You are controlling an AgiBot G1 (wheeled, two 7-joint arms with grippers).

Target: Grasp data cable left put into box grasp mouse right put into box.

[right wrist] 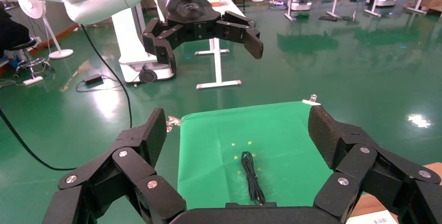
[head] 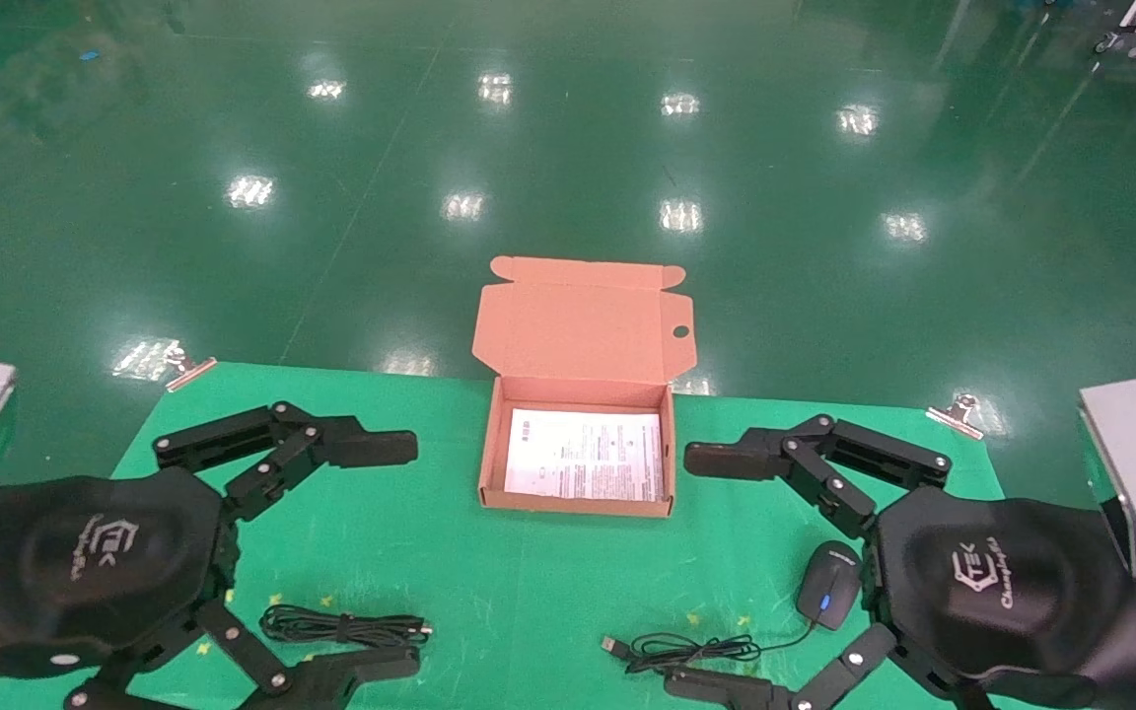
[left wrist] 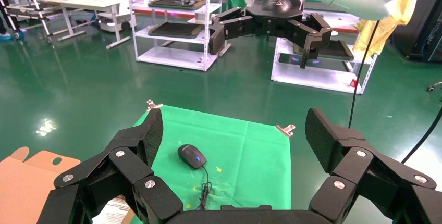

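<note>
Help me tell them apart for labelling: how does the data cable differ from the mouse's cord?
The data cable is a tied, narrow bundle with nothing attached, lying on the robot's left; the mouse's cord is loosely coiled, joined to the mouse, on the right. Both are thin, black and lie on the green cloth.

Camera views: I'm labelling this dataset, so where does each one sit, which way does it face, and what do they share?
Head view: on the robot's head, looking down at the open box, both end effectors at its sides.
Left wrist view: behind the left end effector, facing across the table to the mouse and the right end effector.
Right wrist view: behind the right end effector, facing the data cable and the left end effector.
Shared: mouse and cable also show from the head.
</note>
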